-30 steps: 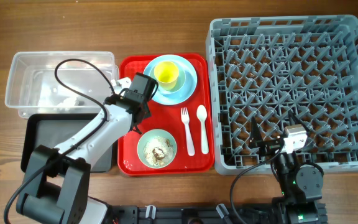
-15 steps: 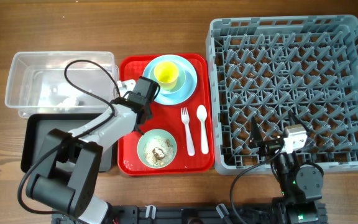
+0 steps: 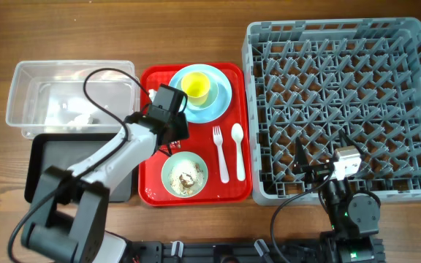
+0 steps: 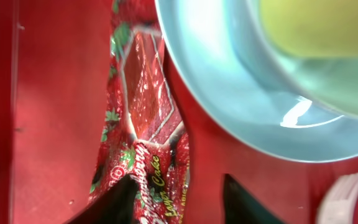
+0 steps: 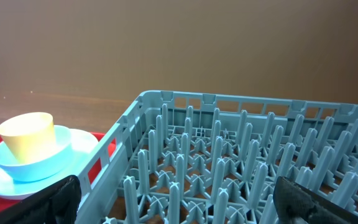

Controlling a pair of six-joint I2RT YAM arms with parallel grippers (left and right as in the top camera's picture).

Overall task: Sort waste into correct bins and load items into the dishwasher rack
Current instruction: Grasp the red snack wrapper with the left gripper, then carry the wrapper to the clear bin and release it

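Observation:
The red printed wrapper [image 4: 145, 130] lies flat on the red tray [image 4: 55, 106], beside the pale blue plate [image 4: 229, 93]. My left gripper [image 4: 182, 202] is open and low over it, one fingertip [image 4: 124, 199] on the wrapper's near end, the other on bare tray. From overhead the left gripper [image 3: 167, 123] hides the wrapper. The yellow cup [image 3: 196, 86] stands in a blue bowl [image 5: 42, 163] on the plate [image 3: 221, 101]. A green bowl [image 3: 185, 175] holds food scraps. Fork [image 3: 219, 153] and spoon [image 3: 238, 150] lie beside it. My right gripper [image 5: 179, 199] hangs open over the grey rack [image 3: 342, 95].
A clear tub [image 3: 31, 77] at the left holds a white tissue [image 3: 82, 117]. The black tray [image 3: 50, 164] sits just in front of it, partly under my left arm. The rack's upright pegs [image 5: 229, 155] fill the right side.
My left gripper's jaws were shut and have now parted over the wrapper; the wrist shifted only slightly. The right arm has not moved.

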